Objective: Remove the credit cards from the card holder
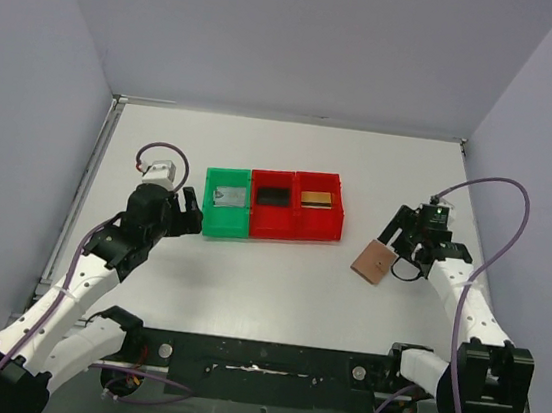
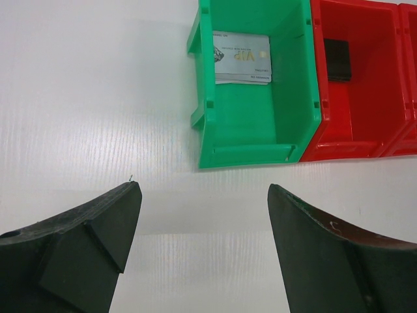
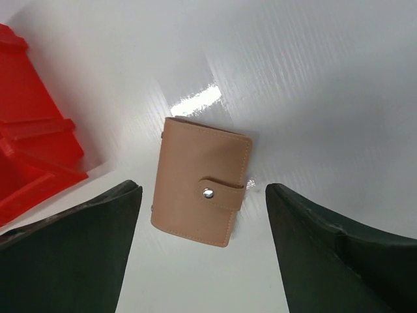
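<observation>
The card holder [image 3: 202, 181], a tan leather wallet with its strap snapped shut, lies flat on the white table [image 1: 276, 287] to the right of the bins [image 1: 373, 262]. My right gripper [image 3: 203, 188] hangs open just above it, not touching it [image 1: 398, 250]. The credit cards lie in the bins: a silver one [image 2: 242, 59] in the green bin [image 2: 260, 140], a black one [image 2: 337, 59] in the middle red bin [image 2: 352, 140], and a gold one [image 1: 317, 199] in the right red bin [image 1: 317, 227]. My left gripper [image 2: 204, 195] stands open and empty just left of the green bin [image 1: 195, 213].
The three bins sit side by side in a row at the table's centre. Grey walls close in the table at the back and on both sides. A purple cable [image 1: 502, 209] loops above the right arm.
</observation>
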`<state>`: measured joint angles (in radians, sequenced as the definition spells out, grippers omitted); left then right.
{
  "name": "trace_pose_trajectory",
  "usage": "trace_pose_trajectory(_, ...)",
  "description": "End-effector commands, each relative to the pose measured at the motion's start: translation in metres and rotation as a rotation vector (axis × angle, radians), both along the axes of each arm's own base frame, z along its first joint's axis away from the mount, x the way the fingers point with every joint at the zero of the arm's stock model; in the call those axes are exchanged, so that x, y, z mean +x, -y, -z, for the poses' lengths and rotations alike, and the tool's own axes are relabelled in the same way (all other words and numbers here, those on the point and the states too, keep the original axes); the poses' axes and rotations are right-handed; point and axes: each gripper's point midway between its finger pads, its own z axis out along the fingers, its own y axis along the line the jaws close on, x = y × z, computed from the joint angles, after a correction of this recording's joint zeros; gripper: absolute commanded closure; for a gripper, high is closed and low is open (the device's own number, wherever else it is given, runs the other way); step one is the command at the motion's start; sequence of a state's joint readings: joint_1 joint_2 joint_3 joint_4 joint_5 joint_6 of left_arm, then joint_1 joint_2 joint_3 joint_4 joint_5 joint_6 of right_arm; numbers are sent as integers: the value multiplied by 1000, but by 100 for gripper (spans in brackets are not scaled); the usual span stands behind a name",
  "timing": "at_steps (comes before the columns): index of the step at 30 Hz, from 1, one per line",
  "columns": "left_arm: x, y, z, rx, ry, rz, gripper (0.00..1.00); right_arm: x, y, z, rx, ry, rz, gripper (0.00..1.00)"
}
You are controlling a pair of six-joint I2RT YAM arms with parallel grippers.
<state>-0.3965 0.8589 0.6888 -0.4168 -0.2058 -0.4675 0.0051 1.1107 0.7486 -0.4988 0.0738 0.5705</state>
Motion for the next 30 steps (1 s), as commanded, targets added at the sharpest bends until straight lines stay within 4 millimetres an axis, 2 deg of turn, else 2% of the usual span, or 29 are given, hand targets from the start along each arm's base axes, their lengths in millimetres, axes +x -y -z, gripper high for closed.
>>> trace_pose_trajectory(1,5,2,-11,-25,46,-10,22,4,3,24,17,-38,46,22)
trace_pose_trajectory(4,4,3,-10,-25,45,-8,22,2,-4,41,26,-70,-9,23)
trace_pose_trajectory(9,4,5,-6,-22,30,-6,22,-8,-16,63,42,-167,-98,34)
trace_pose_trajectory(13,4,7,-10,-21,30,5,22,-21,-29,63,34,-198,-183,35)
trace_pose_trajectory(17,0,10,-16,-33,66,18,22,-23,-58,56,84,-203,-290,37)
trace_pose_trajectory(20,-2,6,-22,-35,102,2,22,-24,-65,62,21,-248,-314,41)
trace_pose_trajectory(23,-2,3,-24,-30,115,-16,22,-21,-57,57,-64,-248,-265,40)
trace_pose_trajectory(25,-1,2,-24,-27,116,-18,22,-15,-53,45,-78,-208,-242,33)
trace_pose_trajectory(28,-1,2,-23,-21,106,-21,22,-6,-36,30,-106,-154,-130,26)
trace_pose_trajectory(30,-1,2,-20,-18,96,-19,22,-2,-25,30,-84,-138,-48,25)
